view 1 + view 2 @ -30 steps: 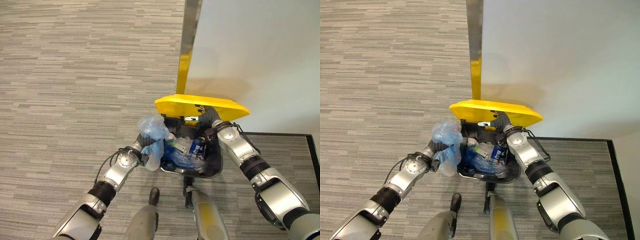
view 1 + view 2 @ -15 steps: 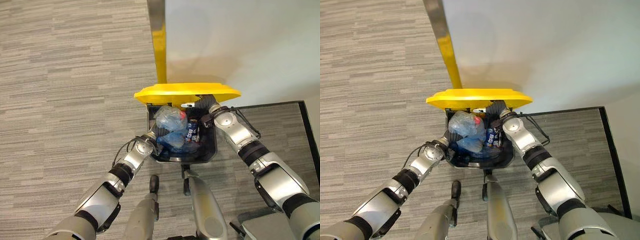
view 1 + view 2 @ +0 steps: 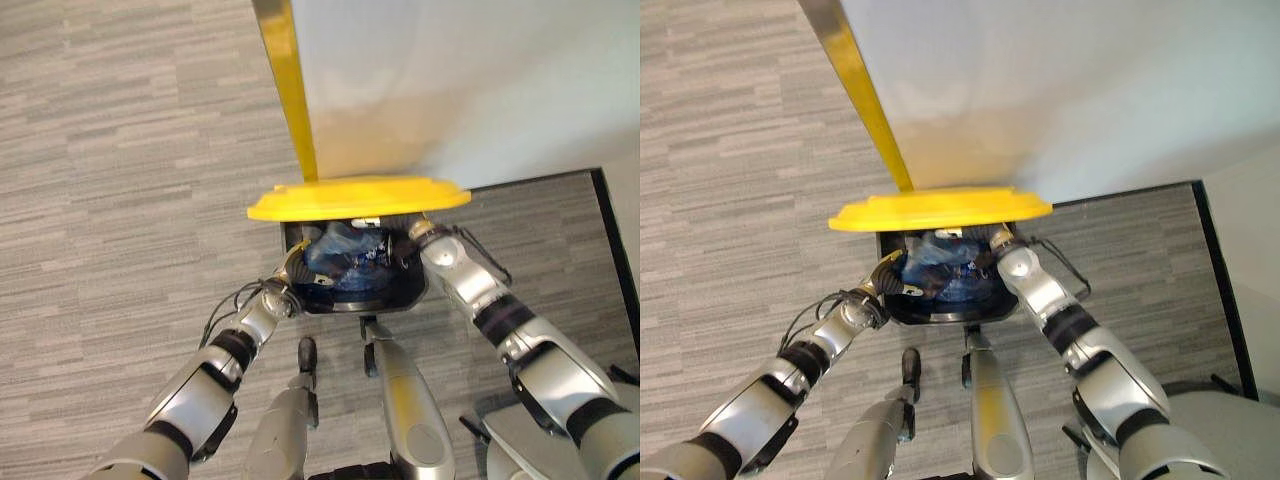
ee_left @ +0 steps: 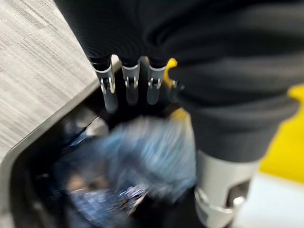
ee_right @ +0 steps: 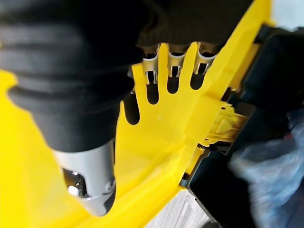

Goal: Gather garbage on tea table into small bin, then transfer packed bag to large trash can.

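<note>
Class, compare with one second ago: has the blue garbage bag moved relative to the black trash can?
Yes. The blue garbage bag has gone from outside the black trash can's left rim to inside it.

Black large trash can [image 3: 415,296] on grey striped carpet [image 3: 130,180].

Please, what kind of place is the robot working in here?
Probably an office or similar indoor room: grey striped carpet tiles, a plain white wall, and a black large trash can with a raised yellow lid standing against it.
</note>
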### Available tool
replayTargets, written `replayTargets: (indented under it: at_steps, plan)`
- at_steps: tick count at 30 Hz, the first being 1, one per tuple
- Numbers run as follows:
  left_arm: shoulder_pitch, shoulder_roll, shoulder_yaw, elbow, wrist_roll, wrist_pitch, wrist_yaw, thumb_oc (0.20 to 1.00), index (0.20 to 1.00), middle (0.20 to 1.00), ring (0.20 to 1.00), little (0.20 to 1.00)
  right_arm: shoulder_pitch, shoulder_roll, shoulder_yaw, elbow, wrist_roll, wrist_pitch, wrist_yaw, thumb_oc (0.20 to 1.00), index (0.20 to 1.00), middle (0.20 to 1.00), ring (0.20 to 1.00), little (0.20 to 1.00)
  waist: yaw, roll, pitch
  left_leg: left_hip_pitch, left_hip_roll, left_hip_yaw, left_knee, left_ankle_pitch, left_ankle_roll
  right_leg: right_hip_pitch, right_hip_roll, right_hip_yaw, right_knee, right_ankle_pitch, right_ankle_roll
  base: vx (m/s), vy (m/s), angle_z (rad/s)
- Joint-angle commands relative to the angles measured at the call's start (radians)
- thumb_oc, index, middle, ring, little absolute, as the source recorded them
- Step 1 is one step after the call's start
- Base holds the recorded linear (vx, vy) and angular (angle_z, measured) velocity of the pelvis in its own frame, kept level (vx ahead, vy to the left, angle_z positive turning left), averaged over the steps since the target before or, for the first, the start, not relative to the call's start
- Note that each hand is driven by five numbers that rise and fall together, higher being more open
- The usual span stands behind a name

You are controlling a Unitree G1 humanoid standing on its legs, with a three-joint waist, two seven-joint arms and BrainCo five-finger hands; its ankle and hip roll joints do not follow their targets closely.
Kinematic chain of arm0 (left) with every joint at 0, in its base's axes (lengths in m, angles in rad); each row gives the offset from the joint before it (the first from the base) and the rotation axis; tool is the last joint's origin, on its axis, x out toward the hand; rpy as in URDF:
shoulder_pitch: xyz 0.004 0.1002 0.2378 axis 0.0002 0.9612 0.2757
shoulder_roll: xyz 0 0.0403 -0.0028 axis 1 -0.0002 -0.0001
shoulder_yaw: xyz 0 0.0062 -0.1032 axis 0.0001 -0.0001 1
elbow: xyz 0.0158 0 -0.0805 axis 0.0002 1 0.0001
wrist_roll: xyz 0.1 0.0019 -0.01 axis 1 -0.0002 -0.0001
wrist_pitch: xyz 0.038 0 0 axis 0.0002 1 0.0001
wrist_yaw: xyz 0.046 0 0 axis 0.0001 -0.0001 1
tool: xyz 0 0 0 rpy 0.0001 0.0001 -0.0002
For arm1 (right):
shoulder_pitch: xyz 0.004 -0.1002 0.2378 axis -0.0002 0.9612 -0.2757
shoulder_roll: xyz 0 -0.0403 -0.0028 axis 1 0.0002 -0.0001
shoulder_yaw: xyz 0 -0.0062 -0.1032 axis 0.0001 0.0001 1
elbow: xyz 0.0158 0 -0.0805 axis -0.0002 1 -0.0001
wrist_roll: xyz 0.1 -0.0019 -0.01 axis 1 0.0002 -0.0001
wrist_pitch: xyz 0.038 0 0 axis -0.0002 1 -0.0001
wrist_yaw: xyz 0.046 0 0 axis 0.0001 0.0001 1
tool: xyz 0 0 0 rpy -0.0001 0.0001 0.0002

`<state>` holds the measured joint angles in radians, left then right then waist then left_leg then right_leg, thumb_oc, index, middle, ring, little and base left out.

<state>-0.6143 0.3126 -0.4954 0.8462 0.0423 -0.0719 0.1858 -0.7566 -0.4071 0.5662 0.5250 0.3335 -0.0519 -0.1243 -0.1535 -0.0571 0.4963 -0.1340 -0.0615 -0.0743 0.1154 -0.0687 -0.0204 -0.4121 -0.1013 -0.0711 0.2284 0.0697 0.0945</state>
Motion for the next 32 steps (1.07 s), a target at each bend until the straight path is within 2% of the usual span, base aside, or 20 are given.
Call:
replayTargets:
  at_steps: [1, 3, 6, 7, 10, 13, 14, 15, 17, 19, 20, 21, 22, 23, 24, 25, 27, 28, 29, 32]
  plan:
    - [0.094, 0.04, 0.055, -0.058, -0.068, -0.047, -0.016, 1.0, 1.0, 1.0, 1.0, 1.0, 0.034, 0.036, -0.069, -0.08, -0.036, -0.057, 0.023, 1.0, 1.0, 1.0, 1.0, 1.0, 0.029, -0.033, -0.103, 0.134, -0.06, 0.047, 0.095, -0.268, 0.026, -0.117, -0.007, 0.008, -0.145, 0.139, 0.077, -0.05, 0.0, -0.01]
    - [0.13, 0.053, 0.07, -0.086, -0.076, -0.046, -0.021, 1.0, 1.0, 1.0, 1.0, 1.0, 0.065, 0.034, -0.078, -0.099, -0.048, -0.05, 0.03, 1.0, 1.0, 1.0, 1.0, 1.0, 0.034, -0.038, -0.108, 0.139, -0.06, 0.049, 0.101, -0.273, 0.029, -0.108, -0.008, 0.008, -0.151, 0.143, 0.08, -0.02, 0.001, -0.01]
    - [0.295, 0.097, 0.179, -0.18, -0.112, -0.055, -0.044, 1.0, 1.0, 1.0, 1.0, 1.0, 0.206, 0.037, -0.142, -0.165, -0.094, -0.043, 0.062, 1.0, 1.0, 1.0, 1.0, 1.0, 0.057, -0.058, -0.12, 0.148, -0.072, 0.071, 0.149, -0.295, 0.042, -0.063, -0.017, 0.006, -0.185, 0.165, 0.096, -0.07, 0.039, -0.05]
    - [0.296, 0.097, 0.18, -0.181, -0.112, -0.054, -0.044, 1.0, 1.0, 1.0, 1.0, 1.0, 0.208, 0.037, -0.142, -0.166, -0.094, -0.043, 0.062, 1.0, 1.0, 1.0, 1.0, 1.0, 0.058, -0.058, -0.12, 0.148, -0.072, 0.072, 0.149, -0.295, 0.042, -0.063, -0.016, 0.007, -0.185, 0.165, 0.096, -0.1, 0.071, -0.26]
    - [0.415, 0.114, 0.267, -0.232, -0.149, -0.06, -0.069, 1.0, 1.0, 1.0, 1.0, 1.0, 0.311, 0.039, -0.194, -0.2, -0.131, -0.043, 0.078, 1.0, 1.0, 1.0, 1.0, 1.0, 0.083, -0.067, -0.123, 0.133, -0.095, 0.087, 0.202, -0.302, 0.059, -0.033, -0.031, -0.004, -0.208, 0.18, 0.112, -0.1, 0.087, -0.33]
    - [0.541, 0.133, 0.372, -0.249, -0.187, -0.062, -0.101, 1.0, 1.0, 1.0, 1.0, 1.0, 0.433, 0.022, -0.262, -0.201, -0.18, -0.036, 0.1, 1.0, 1.0, 1.0, 1.0, 1.0, 0.1, -0.068, -0.148, 0.144, -0.104, 0.098, 0.183, -0.277, 0.071, -0.011, -0.042, -0.043, -0.205, 0.169, 0.125, -0.09, 0.081, -0.27]
    - [0.571, 0.142, 0.392, -0.258, -0.195, -0.063, -0.106, 1.0, 1.0, 1.0, 1.0, 1.0, 0.459, 0.015, -0.276, -0.198, -0.195, -0.033, 0.107, 1.0, 1.0, 1.0, 1.0, 1.0, 0.097, -0.066, -0.148, 0.154, -0.105, 0.105, 0.175, -0.265, 0.076, -0.013, -0.046, -0.048, -0.182, 0.193, 0.135, -0.09, 0.081, -0.2]
    - [0.6, 0.147, 0.406, -0.271, -0.205, -0.063, -0.114, 1.0, 1.0, 1.0, 1.0, 1.0, 0.486, 0.004, -0.289, -0.197, -0.214, -0.029, 0.108, 1.0, 1.0, 1.0, 1.0, 1.0, 0.099, -0.062, -0.145, 0.151, -0.099, 0.11, 0.173, -0.25, 0.081, -0.013, -0.049, -0.062, -0.141, 0.185, 0.14, -0.12, 0.067, -0.24]
    - [0.636, 0.155, 0.421, -0.293, -0.211, -0.059, -0.132, 1.0, 1.0, 1.0, 1.0, 1.0, 0.535, -0.009, -0.316, -0.197, -0.225, -0.03, 0.115, 1.0, 1.0, 1.0, 1.0, 1.0, 0.105, -0.047, -0.145, 0.14, -0.085, 0.116, 0.169, -0.235, 0.086, 0.005, -0.057, -0.078, -0.069, 0.134, 0.12, -0.18, 0.069, -0.16]
    - [0.672, 0.165, 0.439, -0.314, -0.213, -0.056, -0.153, 1.0, 1.0, 1.0, 1.0, 1.0, 0.6, -0.024, -0.36, -0.189, -0.238, -0.031, 0.123, 1.0, 1.0, 1.0, 1.0, 1.0, 0.107, -0.033, -0.161, 0.114, -0.072, 0.12, 0.154, -0.204, 0.091, 0.01, -0.047, -0.039, 0.051, 0.068, 0.088, -0.19, 0.06, -0.24]
    - [0.681, 0.172, 0.451, -0.314, -0.207, -0.053, -0.162, 1.0, 1.0, 1.0, 1.0, 1.0, 0.642, -0.027, -0.387, -0.166, -0.241, -0.033, 0.125, 1.0, 1.0, 1.0, 1.0, 1.0, 0.114, -0.011, -0.178, 0.107, -0.048, 0.12, 0.123, -0.182, 0.087, 0.034, -0.034, -0.012, 0.133, -0.004, 0.068, -0.11, 0.018, -0.25]
    - [0.681, 0.173, 0.452, -0.314, -0.207, -0.053, -0.162, 1.0, 1.0, 1.0, 1.0, 1.0, 0.642, -0.026, -0.387, -0.166, -0.241, -0.033, 0.125, 1.0, 1.0, 1.0, 1.0, 1.0, 0.113, -0.013, -0.181, 0.103, -0.05, 0.12, 0.12, -0.177, 0.087, 0.031, -0.036, -0.012, 0.13, 0.0, 0.068, -0.08, -0.035, -0.17]
    - [0.696, 0.171, 0.472, -0.305, -0.217, -0.045, -0.159, 1.0, 1.0, 1.0, 1.0, 1.0, 0.681, -0.022, -0.415, -0.118, -0.241, -0.031, 0.118, 1.0, 1.0, 1.0, 1.0, 1.0, 0.126, -0.006, -0.201, 0.095, -0.032, 0.128, 0.103, -0.16, 0.074, 0.098, -0.037, 0.0, 0.136, -0.036, 0.061, 0.03, -0.099, -0.27]
    - [0.701, 0.171, 0.467, -0.315, -0.219, -0.048, -0.161, 1.0, 1.0, 1.0, 1.0, 1.0, 0.7, -0.02, -0.434, -0.1, -0.246, -0.031, 0.114, 1.0, 1.0, 1.0, 1.0, 1.0, 0.128, -0.02, -0.212, 0.094, -0.038, 0.116, 0.097, -0.152, 0.065, 0.137, -0.015, 0.015, 0.09, -0.05, 0.052, 0.02, -0.13, -0.19]
    - [0.699, 0.167, 0.478, -0.315, -0.225, -0.046, -0.159, 1.0, 1.0, 1.0, 1.0, 1.0, 0.705, -0.02, -0.439, -0.083, -0.247, -0.024, 0.112, 1.0, 1.0, 1.0, 1.0, 1.0, 0.128, -0.024, -0.224, 0.084, -0.034, 0.112, 0.092, -0.141, 0.061, 0.144, -0.004, 0.025, 0.059, -0.052, 0.059, 0.03, -0.106, -0.14]
    - [0.699, 0.166, 0.48, -0.307, -0.227, -0.046, -0.151, 1.0, 1.0, 1.0, 1.0, 1.0, 0.699, -0.022, -0.437, -0.072, -0.247, -0.021, 0.108, 1.0, 1.0, 1.0, 1.0, 1.0, 0.13, -0.023, -0.227, 0.083, -0.025, 0.122, 0.085, -0.14, 0.062, 0.132, 0.002, 0.02, 0.057, -0.039, 0.056, 0.01, -0.103, -0.12]
    - [0.712, 0.16, 0.484, -0.313, -0.23, -0.047, -0.153, 1.0, 1.0, 1.0, 1.0, 1.0, 0.727, -0.023, -0.453, -0.072, -0.241, -0.022, 0.108, 1.0, 1.0, 1.0, 1.0, 1.0, 0.13, -0.035, -0.246, 0.083, -0.021, 0.138, 0.078, -0.146, 0.057, 0.18, 0.004, 0.008, -0.03, -0.034, 0.057, 0.06, -0.109, -0.47]
    - [0.713, 0.16, 0.483, -0.313, -0.23, -0.047, -0.153, 1.0, 1.0, 1.0, 1.0, 1.0, 0.728, -0.023, -0.453, -0.073, -0.241, -0.022, 0.109, 1.0, 1.0, 1.0, 1.0, 1.0, 0.129, -0.035, -0.245, 0.086, -0.021, 0.137, 0.077, -0.145, 0.057, 0.184, 0.005, 0.007, -0.035, -0.032, 0.057, 0.11, -0.12, -0.4]
    - [0.711, 0.149, 0.487, -0.29, -0.232, -0.048, -0.155, 1.0, 1.0, 1.0, 1.0, 1.0, 0.745, -0.035, -0.462, -0.042, -0.242, -0.015, 0.111, 1.0, 1.0, 1.0, 1.0, 1.0, 0.126, -0.037, -0.273, 0.101, -0.014, 0.146, 0.042, -0.129, 0.045, 0.234, 0.018, 0.017, -0.134, -0.021, 0.055, 0.09, -0.102, -0.16]
    - [0.724, 0.142, 0.491, -0.284, -0.229, -0.046, -0.168, 1.0, 1.0, 1.0, 1.0, 1.0, 0.764, -0.049, -0.475, -0.014, -0.248, -0.008, 0.115, 1.0, 1.0, 1.0, 1.0, 1.0, 0.124, -0.032, -0.304, 0.129, -0.007, 0.145, -0.013, -0.108, 0.034, 0.289, 0.022, 0.013, -0.211, -0.021, 0.046, 0.09, -0.083, -0.02]
